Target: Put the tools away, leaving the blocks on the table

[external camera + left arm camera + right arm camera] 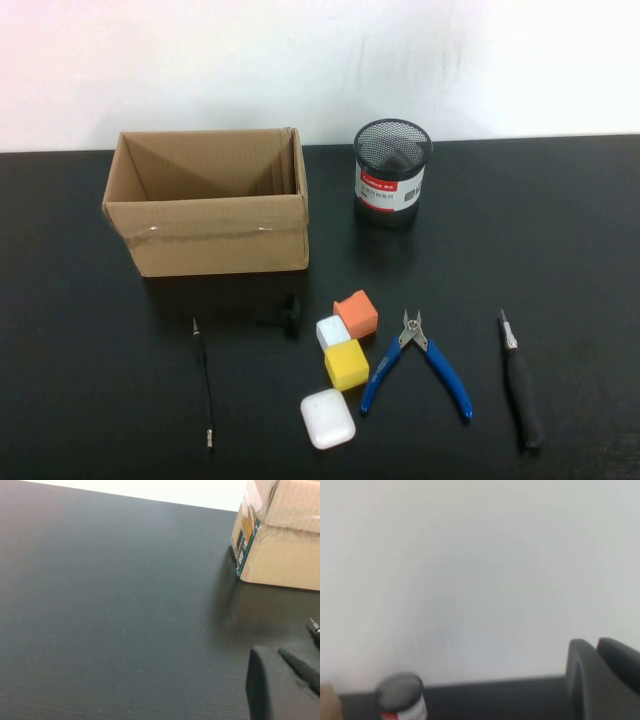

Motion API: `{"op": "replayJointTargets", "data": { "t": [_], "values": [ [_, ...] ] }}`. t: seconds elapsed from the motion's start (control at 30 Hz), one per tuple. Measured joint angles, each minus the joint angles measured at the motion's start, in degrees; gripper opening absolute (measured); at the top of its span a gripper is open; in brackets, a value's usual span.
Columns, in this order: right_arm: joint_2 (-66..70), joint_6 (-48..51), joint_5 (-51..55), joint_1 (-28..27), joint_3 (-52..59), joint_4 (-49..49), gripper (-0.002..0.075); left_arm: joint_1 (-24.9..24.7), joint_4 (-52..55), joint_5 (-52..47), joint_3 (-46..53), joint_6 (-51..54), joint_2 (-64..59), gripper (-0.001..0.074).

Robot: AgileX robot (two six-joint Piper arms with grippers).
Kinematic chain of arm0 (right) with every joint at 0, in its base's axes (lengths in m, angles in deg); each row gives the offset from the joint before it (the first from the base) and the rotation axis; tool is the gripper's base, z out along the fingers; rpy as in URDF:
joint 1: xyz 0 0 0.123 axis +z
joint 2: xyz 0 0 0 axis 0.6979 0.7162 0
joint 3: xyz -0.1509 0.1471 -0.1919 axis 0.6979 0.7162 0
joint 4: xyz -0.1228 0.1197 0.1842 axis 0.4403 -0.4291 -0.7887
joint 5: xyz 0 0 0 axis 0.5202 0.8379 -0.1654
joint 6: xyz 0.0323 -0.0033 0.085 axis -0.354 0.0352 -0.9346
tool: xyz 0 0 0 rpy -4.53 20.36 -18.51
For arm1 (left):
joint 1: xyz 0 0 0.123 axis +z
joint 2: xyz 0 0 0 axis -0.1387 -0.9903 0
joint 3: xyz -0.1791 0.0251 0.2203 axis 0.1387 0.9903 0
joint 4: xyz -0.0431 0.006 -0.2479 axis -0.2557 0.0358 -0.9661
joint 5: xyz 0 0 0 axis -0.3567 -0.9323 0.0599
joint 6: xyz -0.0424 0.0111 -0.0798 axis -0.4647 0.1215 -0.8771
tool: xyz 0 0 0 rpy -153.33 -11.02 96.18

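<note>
On the black table (pixel 90 330), three tools lie near the front. The thin black driver (pixel 203 380) is at the left, the blue-handled pliers (pixel 425 360) right of centre, and the thick black-handled screwdriver (pixel 520 385) at the far right. The orange block (pixel 356 313), white block (pixel 333 331) and yellow block (pixel 346 364) cluster at the centre. Neither arm shows in the high view. My left gripper (pixel 277 652) hangs shut and empty low over the table (pixel 100 605), well short of the driver. My right gripper (pixel 595 642) is shut and empty, facing the wall.
An open cardboard box (pixel 207 203) stands at the back left, also in the left wrist view (pixel 280 540). A black mesh cup (pixel 391 172) stands at the back centre, also in the right wrist view (pixel 400 695). A white earbud case (pixel 327 418) and a small black part (pixel 285 315) lie by the blocks.
</note>
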Motion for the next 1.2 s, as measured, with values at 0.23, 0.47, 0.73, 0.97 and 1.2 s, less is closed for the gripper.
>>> {"op": "replayJointTargets", "data": {
  "t": [0.23, 0.47, 0.73, 0.97, 1.2],
  "values": [
    [8.45, 1.05, 6.6, 0.0, -0.29, -3.19, -0.0007, 0.0, 0.0, 0.0, 0.0, 0.0, 0.0, -0.0004],
    [18.71, 4.27, 17.4, 0.0, -1.98, -5.26, -0.0007, 0.0, 0.0, 0.0, 0.0, 0.0, 0.0, -0.0004],
    [34.6, 6.64, 29.42, 6.06, -8.87, -4.41, 0.0023, 0.0, 0.1, 0.0, 0.0, 0.0, 0.0, -0.0004],
    [47.51, 5.58, 28.61, 13.38, -11.83, -4.16, 0.0275, 0.0, 0.1, 0.0, 0.0, 0.0, 0.0, -0.0004],
    [57.5, 5.36, 22.35, 18.54, -11.91, -4.08, 0.0323, 0.0, 0.1, 0.0, 0.0, 0.0, 0.0, -0.0004]
  ]
}}
